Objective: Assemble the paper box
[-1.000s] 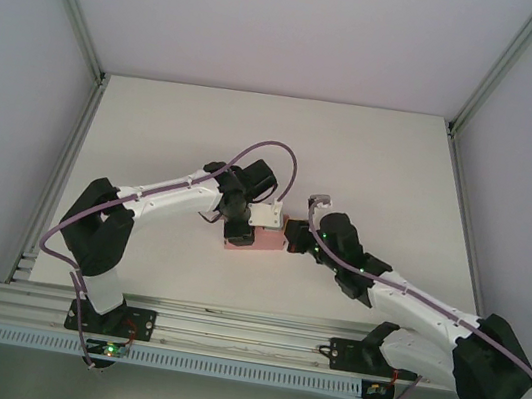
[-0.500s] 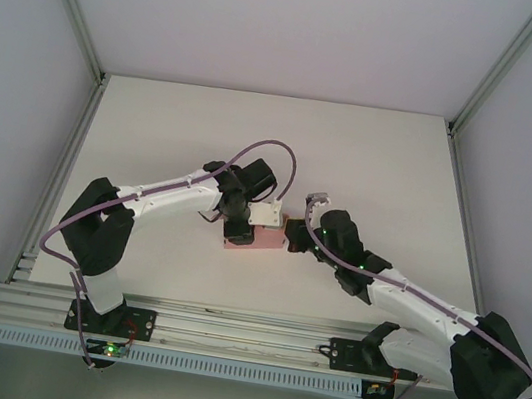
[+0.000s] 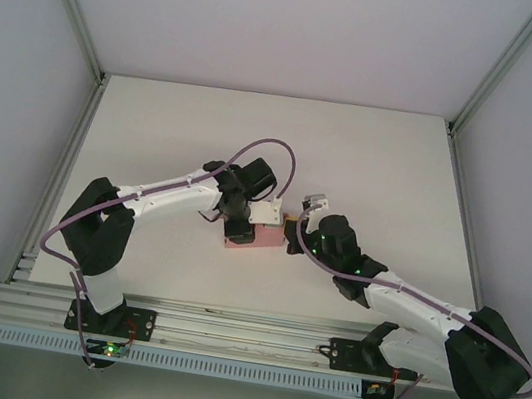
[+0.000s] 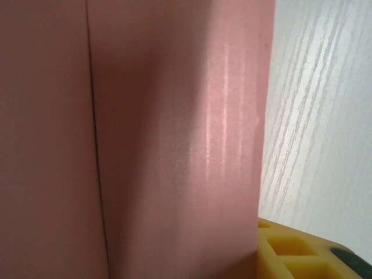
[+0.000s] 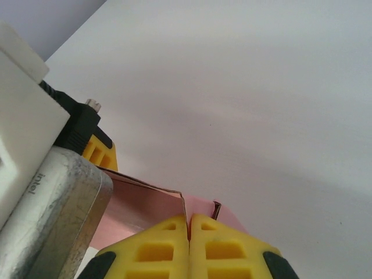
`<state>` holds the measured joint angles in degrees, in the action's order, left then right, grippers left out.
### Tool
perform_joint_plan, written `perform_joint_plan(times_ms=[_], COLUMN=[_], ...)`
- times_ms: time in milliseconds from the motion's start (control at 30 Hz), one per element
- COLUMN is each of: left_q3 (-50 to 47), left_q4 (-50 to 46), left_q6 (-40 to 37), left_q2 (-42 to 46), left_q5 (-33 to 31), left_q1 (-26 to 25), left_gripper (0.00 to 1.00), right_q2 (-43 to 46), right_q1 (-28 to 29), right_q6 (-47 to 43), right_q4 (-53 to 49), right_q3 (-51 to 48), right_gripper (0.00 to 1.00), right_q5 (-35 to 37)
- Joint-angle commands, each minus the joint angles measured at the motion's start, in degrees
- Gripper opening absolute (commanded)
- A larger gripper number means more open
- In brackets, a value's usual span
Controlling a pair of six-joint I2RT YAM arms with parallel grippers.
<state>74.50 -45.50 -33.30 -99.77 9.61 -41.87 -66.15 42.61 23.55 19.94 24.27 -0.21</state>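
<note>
The pink paper box [image 3: 258, 240] lies on the white table [image 3: 373, 166] between the two arms. My left gripper [image 3: 241, 228] is down on the box's left part. In the left wrist view the pink card [image 4: 174, 139] comes right up against one yellow finger [image 4: 296, 250] and hides the other. My right gripper [image 3: 291, 236] is at the box's right end. Its yellow fingers are shut together [image 5: 189, 220], with a thin upright flap of the paper box [image 5: 139, 203] pinched between them.
The left arm's silver camera and white mount [image 5: 52, 197] stand close beside the right fingers. Aluminium frame posts [image 3: 480, 92] border the table at the back corners. Bare tabletop lies behind the box.
The right gripper has shifted slightly left, closer against the box's right end. The left gripper and the box have barely moved.
</note>
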Motion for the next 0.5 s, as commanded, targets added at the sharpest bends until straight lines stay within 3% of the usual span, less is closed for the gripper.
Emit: perform_joint_plan(times_ms=[0,133,233,467], left_q3=[-0.8,-0.8,-0.3,1.7], left_q4=[4.6,5.0,5.5,5.4], left_q6=[0.6,0.5,1.1,2.2], left_q2=[-2.9,-2.6,-2.6,-2.1], left_q5=[2.5,2.5,2.7,4.5], left_q1=[-0.1,-0.1,-0.1,-0.2], left_gripper=[0.45,0.45,0.47,0.67], right_q2=[-3.1,-1.1,0.5,-0.8], right_q1=[3.6,4.1,4.1,4.4], right_q6=[-2.5,-2.9,-2.1,0.3], right_q4=[-8.0,-5.5,-5.3,-5.5], right_q3=[-3.1,-5.9,-7.2,-4.2], right_gripper=[0.0,0.0,0.0,0.0], right_q5=[-2.4,-3.4,-0.2,1.1])
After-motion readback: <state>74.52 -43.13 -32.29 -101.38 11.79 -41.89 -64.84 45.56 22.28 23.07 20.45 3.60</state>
